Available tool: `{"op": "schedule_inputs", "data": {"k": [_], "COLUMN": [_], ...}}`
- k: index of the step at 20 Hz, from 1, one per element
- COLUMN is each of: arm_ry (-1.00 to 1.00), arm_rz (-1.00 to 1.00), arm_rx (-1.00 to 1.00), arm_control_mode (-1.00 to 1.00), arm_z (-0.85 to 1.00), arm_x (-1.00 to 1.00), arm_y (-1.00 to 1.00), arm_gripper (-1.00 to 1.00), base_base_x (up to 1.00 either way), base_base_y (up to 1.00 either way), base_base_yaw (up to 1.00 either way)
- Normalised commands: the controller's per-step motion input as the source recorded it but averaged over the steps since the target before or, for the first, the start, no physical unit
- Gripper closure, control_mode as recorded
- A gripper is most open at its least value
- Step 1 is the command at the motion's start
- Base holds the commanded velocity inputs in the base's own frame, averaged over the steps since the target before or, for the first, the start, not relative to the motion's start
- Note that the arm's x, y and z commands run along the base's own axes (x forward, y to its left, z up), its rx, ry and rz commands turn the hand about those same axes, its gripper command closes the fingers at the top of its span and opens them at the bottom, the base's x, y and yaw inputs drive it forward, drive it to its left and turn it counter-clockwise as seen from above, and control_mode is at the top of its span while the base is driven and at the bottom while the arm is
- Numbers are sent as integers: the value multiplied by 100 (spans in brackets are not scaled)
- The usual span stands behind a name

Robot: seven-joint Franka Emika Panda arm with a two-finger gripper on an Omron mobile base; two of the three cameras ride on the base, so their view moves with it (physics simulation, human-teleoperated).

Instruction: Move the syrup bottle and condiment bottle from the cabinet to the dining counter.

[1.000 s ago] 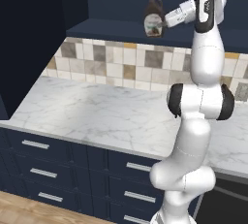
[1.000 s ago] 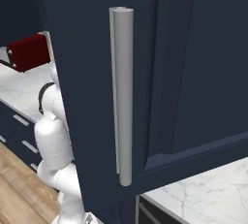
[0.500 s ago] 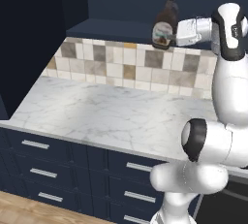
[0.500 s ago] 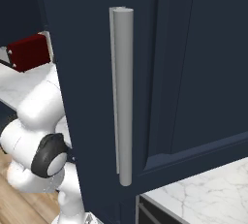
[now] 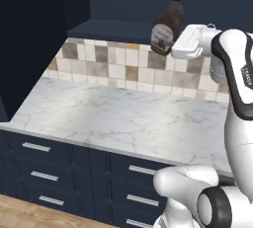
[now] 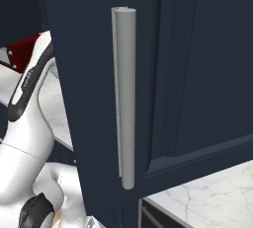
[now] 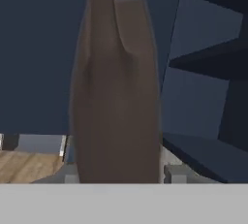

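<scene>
**Syrup bottle held in the air off the cabinet shelf**

The syrup bottle (image 5: 167,27) hangs tilted, cap up and away from the hand, in front of the open cabinet (image 5: 118,29), above the far edge of the marble bench (image 5: 118,118). In the hand view its brown body (image 7: 118,87) sits between the fingers (image 7: 175,173), which pinch it low on the wide part. It looks rigid, smooth and likely slippery; full, it would be fairly heavy. Gripping the broad body near the label seems safer than the narrow neck. The cabinet door and its handle (image 6: 126,94) stand close on the right.
</scene>
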Motion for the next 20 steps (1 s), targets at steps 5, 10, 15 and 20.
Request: {"op": "schedule_inputs", "data": {"k": [5, 10, 15, 20], "arm_ry": [19, 10, 0, 0], "arm_rz": [-45, -46, -30, -20], "arm_rx": [0, 0, 0, 0], "arm_control_mode": [-100, -100, -100, -100], "arm_z": [6, 0, -2, 0], "arm_x": [-33, -14, -15, -27], "arm_y": [12, 0, 0, -15], "arm_gripper": [100, 100, 100, 100], "base_base_x": [0, 0, 0, 0], "base_base_y": [0, 0, 0, 0], "base_base_yaw": [0, 0, 0, 0]}}
